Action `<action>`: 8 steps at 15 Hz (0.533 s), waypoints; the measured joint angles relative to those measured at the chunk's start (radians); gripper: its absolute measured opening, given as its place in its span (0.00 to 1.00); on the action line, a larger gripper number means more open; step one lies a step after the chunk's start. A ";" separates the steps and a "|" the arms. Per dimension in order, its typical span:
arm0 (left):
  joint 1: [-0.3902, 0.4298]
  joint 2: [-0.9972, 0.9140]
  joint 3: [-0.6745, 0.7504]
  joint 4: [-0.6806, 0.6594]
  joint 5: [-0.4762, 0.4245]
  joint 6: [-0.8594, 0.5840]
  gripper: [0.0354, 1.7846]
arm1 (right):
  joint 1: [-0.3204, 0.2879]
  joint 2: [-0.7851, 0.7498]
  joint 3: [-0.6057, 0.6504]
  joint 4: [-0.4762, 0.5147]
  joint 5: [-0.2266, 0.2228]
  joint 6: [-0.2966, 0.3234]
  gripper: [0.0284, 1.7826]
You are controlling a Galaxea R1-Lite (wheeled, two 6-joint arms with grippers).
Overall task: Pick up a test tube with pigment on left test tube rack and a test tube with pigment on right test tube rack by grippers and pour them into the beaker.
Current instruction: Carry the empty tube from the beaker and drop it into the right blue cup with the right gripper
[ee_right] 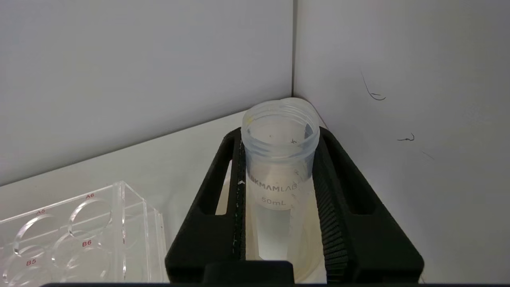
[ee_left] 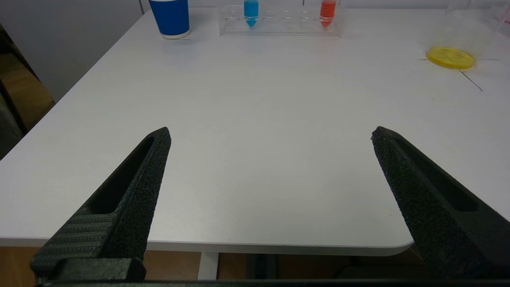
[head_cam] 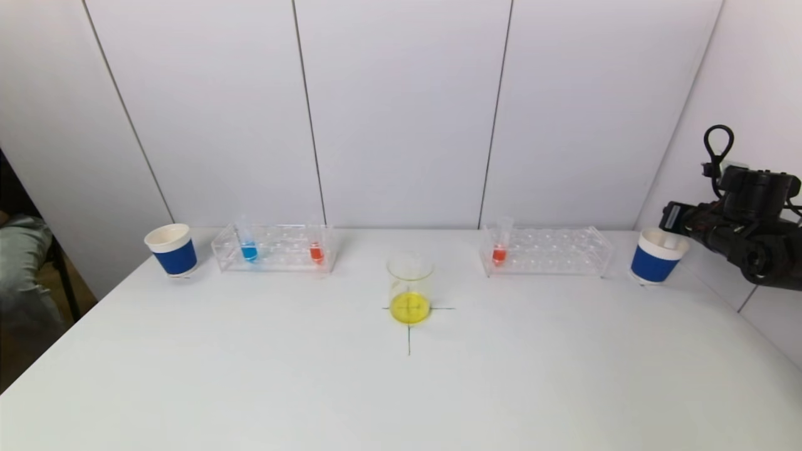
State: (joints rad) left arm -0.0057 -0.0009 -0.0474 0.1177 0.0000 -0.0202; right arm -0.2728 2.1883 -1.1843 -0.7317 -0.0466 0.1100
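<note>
The left rack (head_cam: 276, 254) holds a blue-pigment tube (head_cam: 249, 250) and a red-pigment tube (head_cam: 316, 252). The right rack (head_cam: 551, 254) holds one red-pigment tube (head_cam: 499, 252). The beaker (head_cam: 410, 288) stands at the table's middle with yellow liquid in it. My right gripper (ee_right: 280, 135) is shut on an empty clear 50 mL tube (ee_right: 275, 187), upright with its lower end inside the right blue cup (head_cam: 655, 260). My left gripper (ee_left: 271, 133) is open and empty over the table's front edge, outside the head view.
A second blue cup (head_cam: 171, 249) stands left of the left rack. A black cross is drawn on the table under the beaker. White walls close the back and right, near my right arm (head_cam: 745, 232). The right rack's corner (ee_right: 79, 231) lies beside my right gripper.
</note>
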 joint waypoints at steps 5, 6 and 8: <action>0.000 0.000 0.000 0.000 0.000 -0.001 0.99 | 0.000 -0.001 0.000 0.000 0.001 0.000 0.75; 0.000 0.000 0.000 0.000 0.000 0.000 0.99 | 0.000 -0.001 0.001 0.000 0.001 0.000 0.82; 0.000 0.000 0.000 0.000 0.000 -0.001 0.99 | 0.000 -0.002 0.003 0.000 0.001 0.000 0.93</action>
State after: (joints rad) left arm -0.0062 -0.0009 -0.0474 0.1177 -0.0004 -0.0211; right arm -0.2728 2.1864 -1.1815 -0.7317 -0.0460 0.1100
